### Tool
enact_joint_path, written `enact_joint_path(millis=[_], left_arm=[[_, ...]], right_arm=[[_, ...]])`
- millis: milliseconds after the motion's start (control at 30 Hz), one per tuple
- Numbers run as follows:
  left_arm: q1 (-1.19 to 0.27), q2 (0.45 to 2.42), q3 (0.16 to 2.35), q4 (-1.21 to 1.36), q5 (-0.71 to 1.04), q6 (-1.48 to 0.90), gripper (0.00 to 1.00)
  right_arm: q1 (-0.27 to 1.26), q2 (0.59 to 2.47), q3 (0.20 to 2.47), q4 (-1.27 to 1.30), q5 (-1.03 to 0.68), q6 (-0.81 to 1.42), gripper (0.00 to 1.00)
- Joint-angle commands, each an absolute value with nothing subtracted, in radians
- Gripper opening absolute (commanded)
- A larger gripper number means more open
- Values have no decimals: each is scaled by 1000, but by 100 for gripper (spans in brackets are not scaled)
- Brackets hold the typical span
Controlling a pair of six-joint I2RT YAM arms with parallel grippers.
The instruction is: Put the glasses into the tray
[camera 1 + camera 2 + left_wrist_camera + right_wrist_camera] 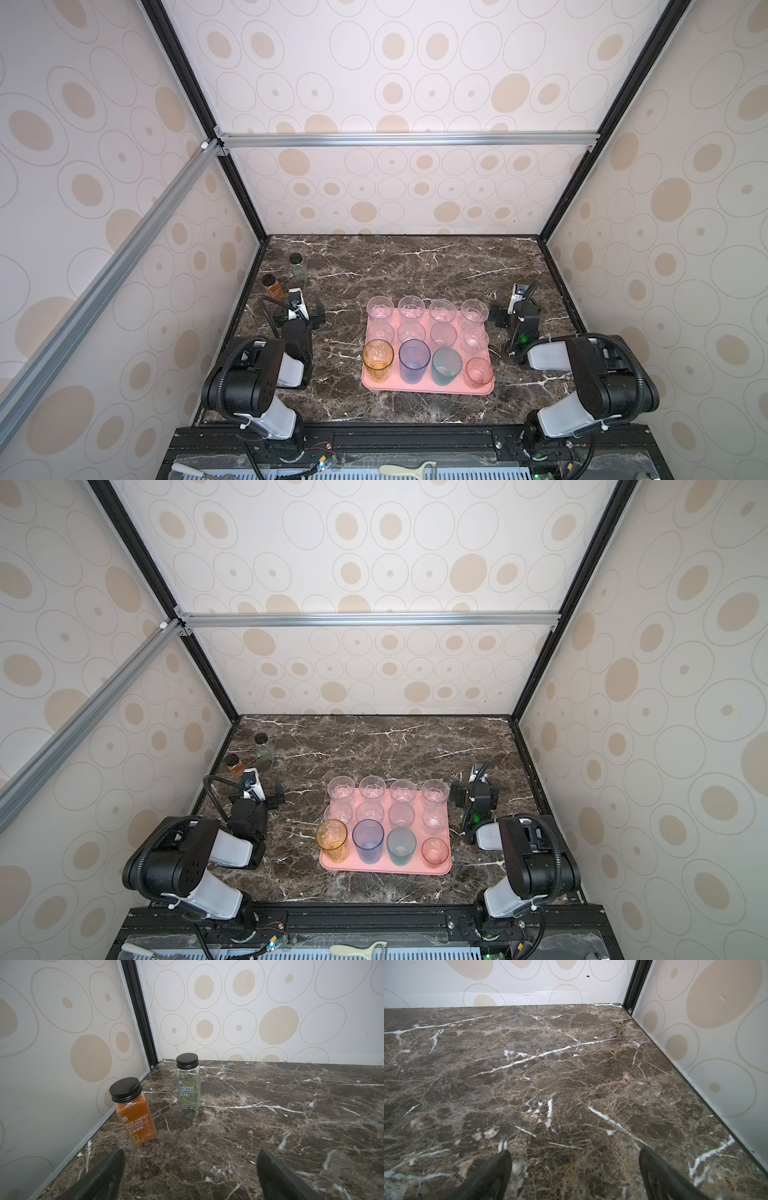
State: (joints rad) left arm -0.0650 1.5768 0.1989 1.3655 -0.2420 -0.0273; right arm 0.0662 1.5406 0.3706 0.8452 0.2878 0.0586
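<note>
Glasses: twelve see-through tumblers stand in three rows of four, all inside the tray, in both top views.
Tray: salmon pink with a low rim, at the middle of the marble surface; its long side runs 9 to 3 o'clock.
Near row: amber glass, blue glass, teal glass and a shorter pink glass, from 9 towards 3 o'clock.
Pointing: every glass is upright, mouth up, long axis vertical.
Handling, my judgement: light, thin-walled and smooth, so likely slippery and easy to tip. Grip across the body just below the rim, from above, since neighbours stand close.
Left pincer: wide apart and empty, at 9 o'clock of the tray, facing two spice jars.
Right pincer: wide apart and empty, at 3 o'clock of the tray, over bare marble.
Progress, my judgement: no glass stands outside the tray, so the task looks complete.
</note>
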Motion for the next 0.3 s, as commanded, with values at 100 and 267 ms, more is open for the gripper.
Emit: enact_joint_path(millis=[100,267], left_arm=[[-73,1585,212,1394,-265,-15,99],[-72,1582,187,1440,-231,-3,99]], right_arm=[[65,1531,389,849,289,44,98],[66,1530,389,849,289,44,98]])
